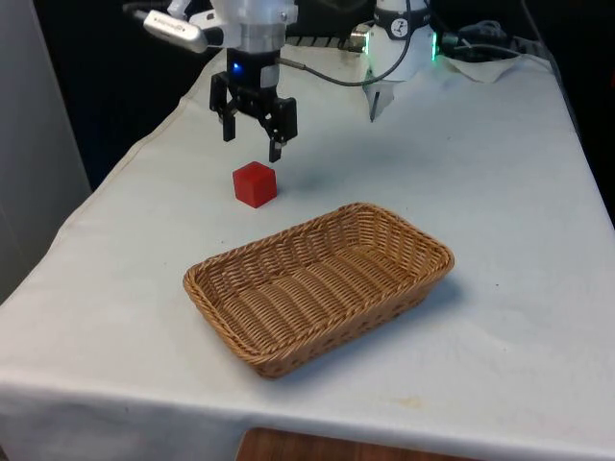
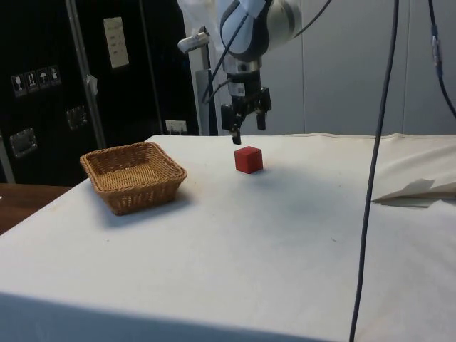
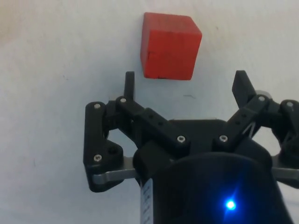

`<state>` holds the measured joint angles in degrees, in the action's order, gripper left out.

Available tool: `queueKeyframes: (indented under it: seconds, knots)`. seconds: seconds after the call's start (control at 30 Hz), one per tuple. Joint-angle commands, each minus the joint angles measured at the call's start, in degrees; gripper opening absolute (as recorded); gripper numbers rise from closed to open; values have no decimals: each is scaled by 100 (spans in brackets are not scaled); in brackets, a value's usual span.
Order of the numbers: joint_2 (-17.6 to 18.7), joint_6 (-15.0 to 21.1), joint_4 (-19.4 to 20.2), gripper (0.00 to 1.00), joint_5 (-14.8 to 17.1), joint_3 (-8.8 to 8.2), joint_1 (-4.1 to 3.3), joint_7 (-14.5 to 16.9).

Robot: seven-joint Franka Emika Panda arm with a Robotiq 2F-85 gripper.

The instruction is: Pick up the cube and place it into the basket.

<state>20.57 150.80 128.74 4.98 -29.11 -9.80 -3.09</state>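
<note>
Covering table, white cloth [image 1: 500, 192] — red cube [image 1: 255, 183], basket [image 1: 318, 284] apart, dark cabinets [image 2: 43, 92] behind.

One red cube [image 1: 255, 183] and one wicker basket [image 1: 231, 317] on the table

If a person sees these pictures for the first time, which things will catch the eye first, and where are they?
First the red cube, alone on the white cloth. The black gripper hangs just above it, fingers open and empty. Then the empty wicker basket, lying apart from the cube, nearer the front camera.
</note>
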Motion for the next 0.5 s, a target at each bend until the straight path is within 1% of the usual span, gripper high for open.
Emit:
queueKeyframes:
  seconds: [0.0, 0.03, 0.27, 0.3, 0.33, 0.47]
  knots:
    - [17, 6, -6, 100, 17, 0, 0, -6]
    - [57, 63, -17, 100, 86, 29, 23, -6]
    - [189, 109, -69, 100, 120, 46, 29, -92]
    - [166, 52, -57, 100, 52, 0, 0, -103]
    - [229, 138, -80, 100, 126, 52, 34, -120]
    - [309, 172, -103, 100, 132, 52, 29, -183]
